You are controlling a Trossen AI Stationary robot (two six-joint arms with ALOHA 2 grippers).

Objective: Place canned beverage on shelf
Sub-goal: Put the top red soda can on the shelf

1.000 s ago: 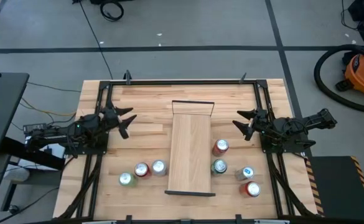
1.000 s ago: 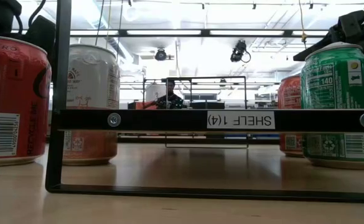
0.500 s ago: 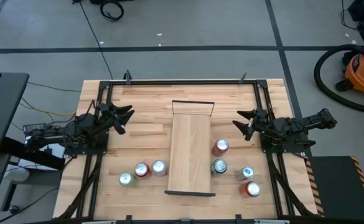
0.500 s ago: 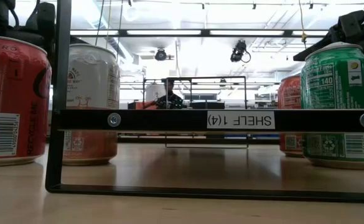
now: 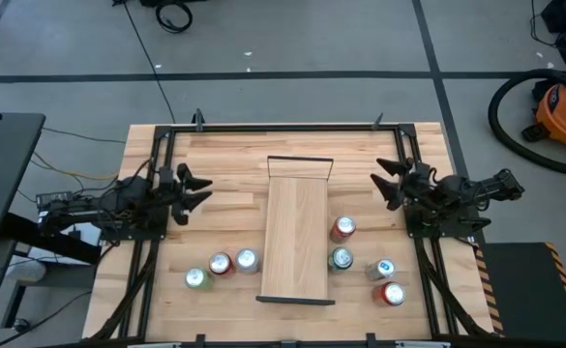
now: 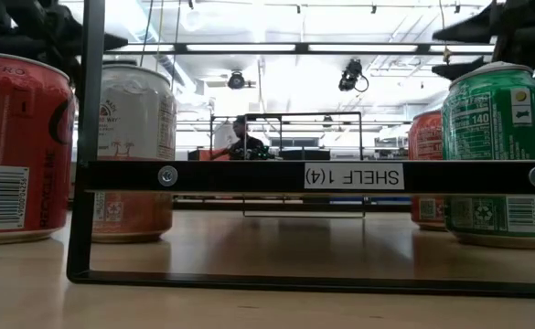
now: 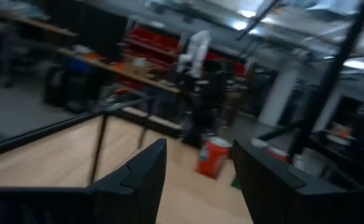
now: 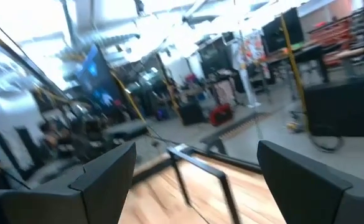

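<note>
The shelf (image 5: 296, 236) is a long light-wood plank with black rails at both short ends, lying in the middle of the table. Three cans stand on the table to its left: green (image 5: 196, 278), red (image 5: 221, 264) and silver (image 5: 247, 259). Several cans stand to its right: red (image 5: 342, 228), green (image 5: 341, 258), silver-blue (image 5: 382, 270) and red (image 5: 392, 294). My left gripper (image 5: 199, 188) is open and empty, left of the shelf. My right gripper (image 5: 387, 180) is open and empty, right of the shelf's far end. In the low view the shelf's near rail (image 6: 276, 175) crosses the picture.
A black metal frame (image 5: 283, 127) runs along the table's far edge and down both sides. An orange vacuum (image 5: 565, 108) and hose stand on the floor beyond the far right corner. The low view shows a person (image 6: 241, 142) far off in the room.
My left gripper has risen a little and turned. My right gripper has risen a little and turned. The cans and the shelf have kept still.
</note>
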